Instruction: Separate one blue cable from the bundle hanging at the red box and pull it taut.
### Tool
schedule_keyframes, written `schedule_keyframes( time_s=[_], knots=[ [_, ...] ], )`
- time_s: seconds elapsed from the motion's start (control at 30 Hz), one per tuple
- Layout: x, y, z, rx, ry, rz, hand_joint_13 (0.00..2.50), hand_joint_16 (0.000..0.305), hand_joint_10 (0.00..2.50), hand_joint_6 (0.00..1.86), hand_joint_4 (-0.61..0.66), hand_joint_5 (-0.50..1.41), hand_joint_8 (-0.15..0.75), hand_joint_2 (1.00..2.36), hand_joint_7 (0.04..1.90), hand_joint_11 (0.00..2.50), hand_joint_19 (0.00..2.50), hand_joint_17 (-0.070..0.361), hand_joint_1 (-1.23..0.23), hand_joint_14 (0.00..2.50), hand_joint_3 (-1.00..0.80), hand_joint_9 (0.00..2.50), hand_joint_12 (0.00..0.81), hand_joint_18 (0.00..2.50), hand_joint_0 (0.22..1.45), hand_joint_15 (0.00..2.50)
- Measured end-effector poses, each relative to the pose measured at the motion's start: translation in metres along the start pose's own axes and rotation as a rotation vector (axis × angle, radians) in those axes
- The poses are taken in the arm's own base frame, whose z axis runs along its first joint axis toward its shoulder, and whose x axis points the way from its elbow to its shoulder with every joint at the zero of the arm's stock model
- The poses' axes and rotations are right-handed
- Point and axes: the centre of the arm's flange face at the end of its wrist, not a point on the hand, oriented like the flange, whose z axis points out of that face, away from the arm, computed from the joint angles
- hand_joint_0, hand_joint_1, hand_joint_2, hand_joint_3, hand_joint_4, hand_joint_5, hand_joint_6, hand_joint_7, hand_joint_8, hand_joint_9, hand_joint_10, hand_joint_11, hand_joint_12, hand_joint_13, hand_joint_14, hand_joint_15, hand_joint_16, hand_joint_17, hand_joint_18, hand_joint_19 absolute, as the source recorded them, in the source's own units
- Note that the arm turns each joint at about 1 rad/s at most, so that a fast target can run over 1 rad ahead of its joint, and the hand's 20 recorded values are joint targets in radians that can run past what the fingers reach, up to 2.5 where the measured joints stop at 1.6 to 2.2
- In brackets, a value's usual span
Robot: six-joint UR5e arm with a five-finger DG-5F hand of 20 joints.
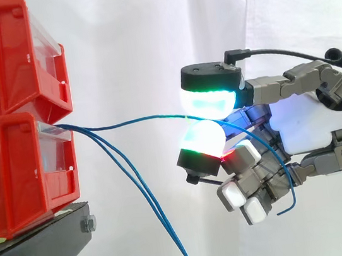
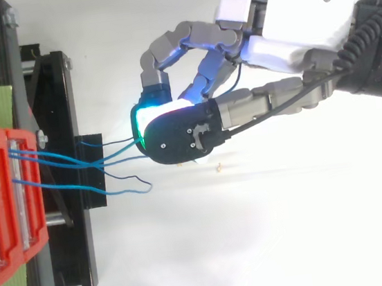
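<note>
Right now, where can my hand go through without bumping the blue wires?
Above the held blue cable, between the upper red bin and the hand, is open. So is the space below the hand, right of the hanging cables. It's crowded where cables fan out of the lower red bin.

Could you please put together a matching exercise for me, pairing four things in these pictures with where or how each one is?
Things:
1 pinched blue cable
2 loose blue cables
3 hand
4 black stand

States:
A beneath the red bins
B hanging down from the bins
C stretched nearly level from bin to hand
D shut on one cable

Pairs: 1-C, 2-B, 3-D, 4-A
</note>
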Motion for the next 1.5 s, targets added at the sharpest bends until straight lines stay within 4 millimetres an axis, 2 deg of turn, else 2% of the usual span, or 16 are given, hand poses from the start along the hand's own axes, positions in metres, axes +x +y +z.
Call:
schedule_keyframes(
  time_s=[0.37,0.53,0.63,0.8,1.0,1.5],
  knots=[
    [0.002,-0.0001,-0.0004,0.002,-0.001,-0.001,0.9,0.048,0.02,0.96,0.05,-0.2,0.373,1.01,1.52,1.01,0.65,0.108,-0.76,0.02,-0.3,1.05,0.39,0.78,0.81,0.61],
    [0.0019,-0.0008,-0.0014,0.009,0.0,0.002,0.9,0.048,0.02,0.96,0.01,-0.21,0.374,1.01,1.5,1.01,0.66,0.107,-0.75,0.02,-0.41,1.05,0.39,0.77,0.84,0.62],
    [0.0022,-0.003,-0.0033,0.028,0.002,0.012,0.9,0.047,0.02,0.96,0.03,-0.2,0.368,1.01,1.54,1.02,0.66,0.107,-0.78,0.02,-0.38,1.06,0.387,0.76,0.85,0.62],
    [0.0025,-0.005,-0.0056,0.048,0.004,0.029,0.89,0.046,0.02,0.96,0.0,-0.2,0.357,1.01,1.51,1.04,0.67,0.104,-0.79,0.02,-0.37,1.07,0.382,0.75,0.86,0.61],
    [0.0026,-0.0059,-0.0067,0.059,0.004,0.034,0.93,0.042,0.02,0.96,-0.11,-0.2,0.355,1.0,1.49,1.03,0.64,0.095,-0.8,0.02,-0.46,1.13,0.364,0.74,0.88,0.62],
    [0.002,-0.0069,-0.0072,0.062,0.004,0.041,0.96,0.034,0.02,0.95,-0.22,-0.2,0.326,1.0,1.47,1.02,0.56,0.076,-0.81,0.02,-0.5,1.2,0.328,0.72,0.88,0.61]
  ],
)
